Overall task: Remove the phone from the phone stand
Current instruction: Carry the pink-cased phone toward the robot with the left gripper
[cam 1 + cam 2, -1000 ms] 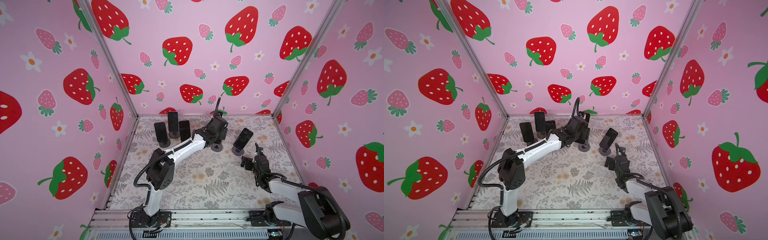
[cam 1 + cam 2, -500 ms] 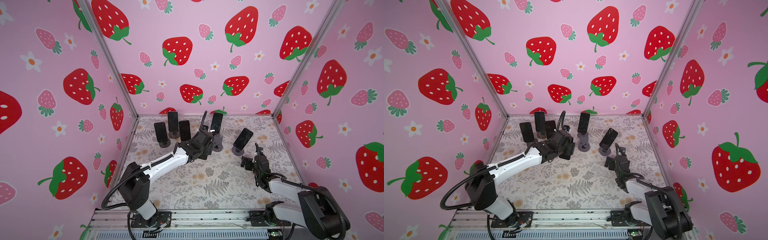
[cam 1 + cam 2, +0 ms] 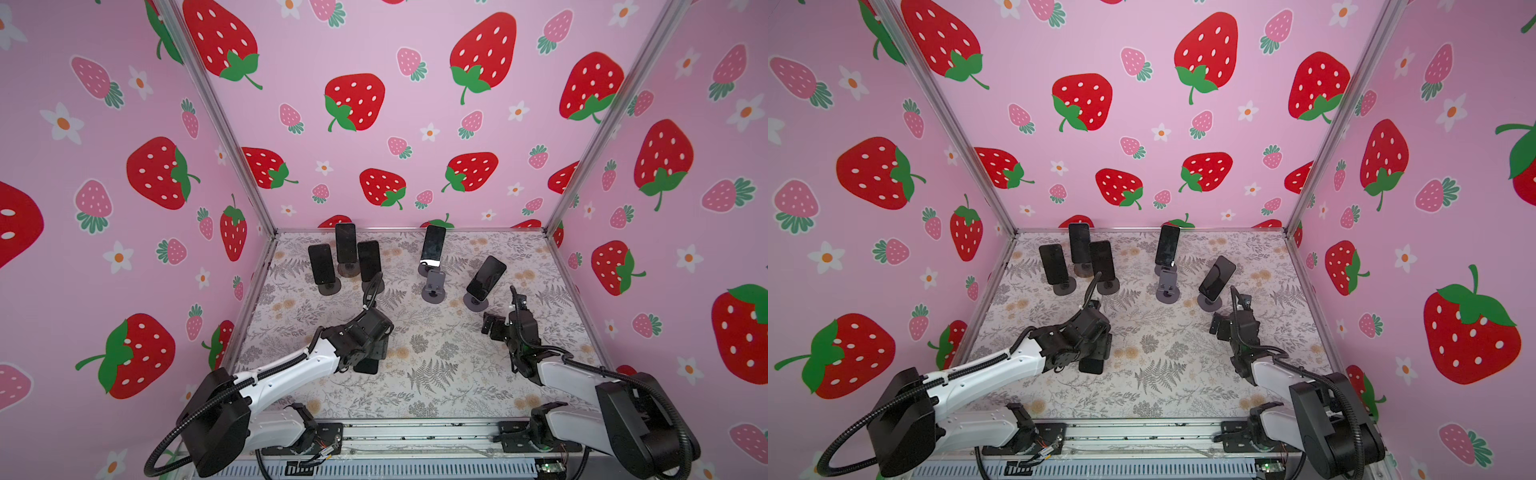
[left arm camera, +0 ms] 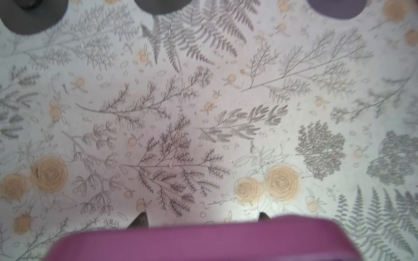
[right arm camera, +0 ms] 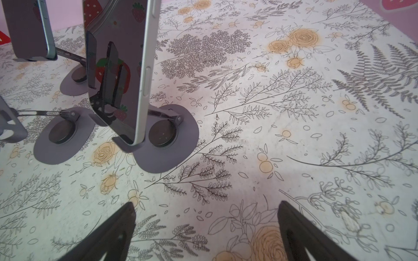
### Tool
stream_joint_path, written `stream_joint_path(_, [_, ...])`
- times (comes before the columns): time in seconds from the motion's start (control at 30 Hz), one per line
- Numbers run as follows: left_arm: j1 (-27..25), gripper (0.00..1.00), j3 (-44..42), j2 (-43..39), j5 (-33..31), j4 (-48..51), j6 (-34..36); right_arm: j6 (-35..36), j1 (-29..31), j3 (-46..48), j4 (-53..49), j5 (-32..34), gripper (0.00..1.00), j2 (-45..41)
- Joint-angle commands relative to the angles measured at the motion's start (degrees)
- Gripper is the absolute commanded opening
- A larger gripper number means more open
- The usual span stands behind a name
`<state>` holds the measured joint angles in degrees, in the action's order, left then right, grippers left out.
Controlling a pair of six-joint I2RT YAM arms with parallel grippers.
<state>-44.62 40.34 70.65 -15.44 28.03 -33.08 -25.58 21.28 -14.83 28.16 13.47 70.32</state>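
— Strawberry walls (image 3: 374,104) box in our floral worktop (image 3: 436,374). Where is the phone?

— Our left hand (image 3: 376,353) is clamped wide on the phone (image 3: 366,366), low over the worktop and well apart from the bare stand (image 3: 433,286). We judge it low for a gentle set-down.

— And our right hand (image 5: 205,214)?

— Wide, holding nothing, parked near another phone (image 5: 119,67), clear of the left hand's path, we think.

pink strawberry-print walls (image 3: 395,174), grey botanical mat (image 3: 440,365), black phones (image 3: 345,243), grey stands (image 3: 433,296).
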Motion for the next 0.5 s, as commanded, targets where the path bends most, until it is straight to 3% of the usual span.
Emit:
stream_joint_path(0.0, [0.11,0.7,-1.91,-1.0,0.42,0.73,-4.35,-0.7,0.34,-0.38,-0.58,1.2,1.0,-0.96])
stream_joint_path(0.47, [3.31,0.7,-9.46,4.25,5.25,-11.17,-3.42,-0.78,0.34,-0.59,-0.8,1.44,1.0,-0.63])
